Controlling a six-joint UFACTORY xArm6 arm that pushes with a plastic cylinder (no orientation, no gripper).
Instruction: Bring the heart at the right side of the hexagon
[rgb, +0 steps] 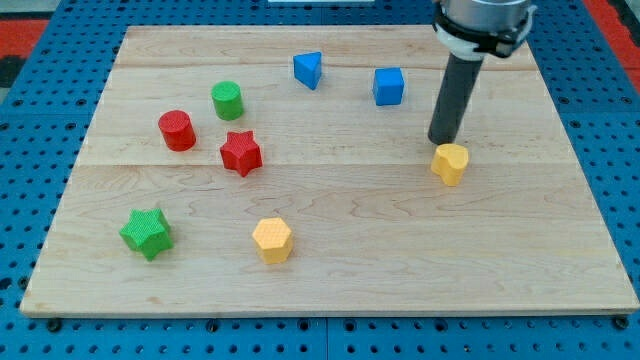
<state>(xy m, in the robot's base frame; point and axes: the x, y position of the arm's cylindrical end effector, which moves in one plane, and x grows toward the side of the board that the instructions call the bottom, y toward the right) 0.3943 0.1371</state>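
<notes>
Wood grain runs across the table top (400, 240), a pale board that fills most of the frame over a blue pegboard surround (20, 200). At the right of the frame my tip (441, 142) comes down just above the yellow heart (450, 163), at the heart's upper left edge; contact looks likely but I cannot tell for certain. No claw exists on this arm, only the dark rod, so nothing is clenched or released.

The yellow heart sits at right of centre, well apart from the yellow hexagon (272, 240), which lies in the lower middle of the frame. The heart is to the right of the hexagon and higher in the frame, with bare wood between them.

Toward the upper middle are the blue triangular block (308, 69) and, to its right, the blue cube (389, 86), which is near the rod's left side. On the left half of the board stand the green cylinder (227, 100), the red cylinder (177, 130) below and left of it, and the red star (240, 153) just right of the red cylinder. The green star (146, 232) rests in the lower left, level with the hexagon.
</notes>
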